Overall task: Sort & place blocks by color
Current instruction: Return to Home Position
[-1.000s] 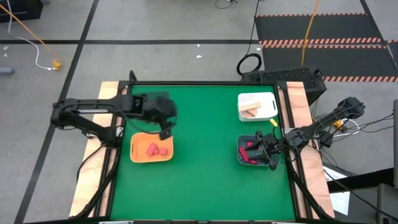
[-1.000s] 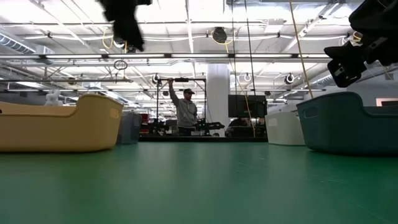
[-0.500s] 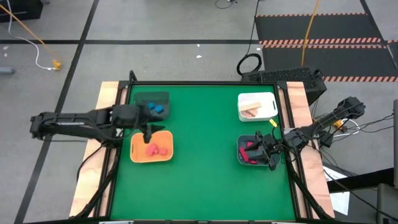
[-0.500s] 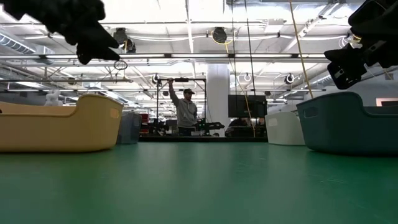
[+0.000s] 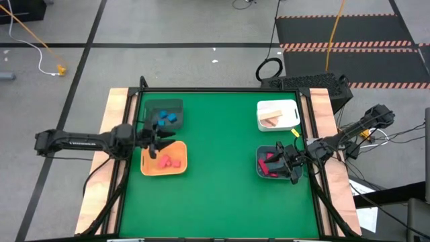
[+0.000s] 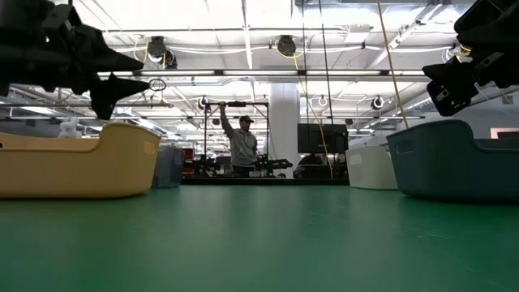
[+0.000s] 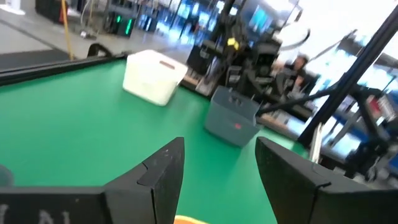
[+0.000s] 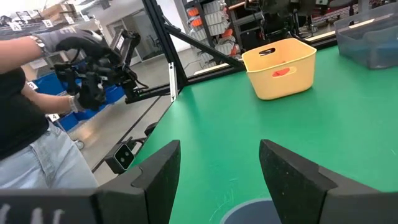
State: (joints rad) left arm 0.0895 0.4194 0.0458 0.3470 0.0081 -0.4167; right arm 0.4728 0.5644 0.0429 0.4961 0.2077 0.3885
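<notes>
Sorting table (image 5: 222, 202), recorded from above.
Four bins are listed on it: white bin (image 5: 289, 106) upper right, orange bin (image 5: 148, 169) left of centre, grey-blue bin (image 5: 259, 168) lower right, dark bin (image 5: 176, 106) upper left. The left tool (image 7: 219, 146), fingers apart, is held over the orange bin's upper edge; the right tool (image 8: 219, 149), fingers apart, is held over the grey-blue bin's inside. Contents: tan blocks (image 5: 272, 121) in white, pink-red blocks (image 5: 169, 161) in orange, red blocks (image 5: 270, 161) in grey-blue, blue blocks (image 5: 167, 118) in dark.
</notes>
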